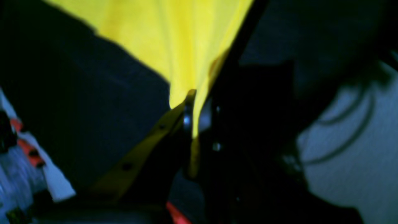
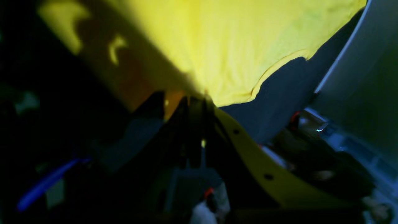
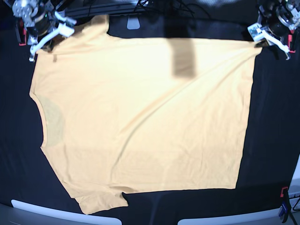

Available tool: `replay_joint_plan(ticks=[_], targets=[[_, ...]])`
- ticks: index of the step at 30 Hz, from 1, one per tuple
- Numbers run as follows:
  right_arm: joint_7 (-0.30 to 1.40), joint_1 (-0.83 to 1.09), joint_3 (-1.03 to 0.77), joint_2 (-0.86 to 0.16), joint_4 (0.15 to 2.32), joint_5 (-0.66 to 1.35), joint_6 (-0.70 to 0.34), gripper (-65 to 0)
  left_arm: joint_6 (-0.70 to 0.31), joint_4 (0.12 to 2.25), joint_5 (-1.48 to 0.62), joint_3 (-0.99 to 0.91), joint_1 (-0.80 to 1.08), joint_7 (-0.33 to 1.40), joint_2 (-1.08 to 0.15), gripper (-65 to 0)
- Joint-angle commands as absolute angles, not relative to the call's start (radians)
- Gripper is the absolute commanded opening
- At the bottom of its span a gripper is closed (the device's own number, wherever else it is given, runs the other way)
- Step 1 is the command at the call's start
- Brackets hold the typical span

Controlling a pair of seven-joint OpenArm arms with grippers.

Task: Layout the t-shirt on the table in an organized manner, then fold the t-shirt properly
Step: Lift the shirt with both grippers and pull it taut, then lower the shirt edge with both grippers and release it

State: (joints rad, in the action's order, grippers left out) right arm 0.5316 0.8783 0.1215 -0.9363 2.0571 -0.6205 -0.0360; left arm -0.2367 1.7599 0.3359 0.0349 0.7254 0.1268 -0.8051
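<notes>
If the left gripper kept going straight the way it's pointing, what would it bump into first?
Probably just more of the t-shirt. The left gripper is shut on a corner of it, and the cloth fans out straight ahead over the table. Depth is hard to judge.

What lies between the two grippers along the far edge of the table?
In the base view, the t-shirt's edge stretches between the right gripper and left gripper, crossed by a dark shadow.

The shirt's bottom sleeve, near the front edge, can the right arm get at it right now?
Probably not: the right fingers are shut on the shirt at its far corner, and that sleeve lies across the table.
</notes>
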Motion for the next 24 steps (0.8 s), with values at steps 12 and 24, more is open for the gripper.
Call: replay_joint_plan(ticks=[12, 24], targets=[[0.521, 0.604, 0.109, -0.849, 2.068, -0.454, -0.052, -65.0, -0.221, 1.767, 0.199, -0.112, 0.604, 0.149, -0.712, -65.0], [0.503, 0.377, 0.109, -0.793, 1.940, -0.331, -0.054, -65.0, -0.224, 1.757, 0.163, -0.110, 0.473, 0.119, -0.598, -65.0]])
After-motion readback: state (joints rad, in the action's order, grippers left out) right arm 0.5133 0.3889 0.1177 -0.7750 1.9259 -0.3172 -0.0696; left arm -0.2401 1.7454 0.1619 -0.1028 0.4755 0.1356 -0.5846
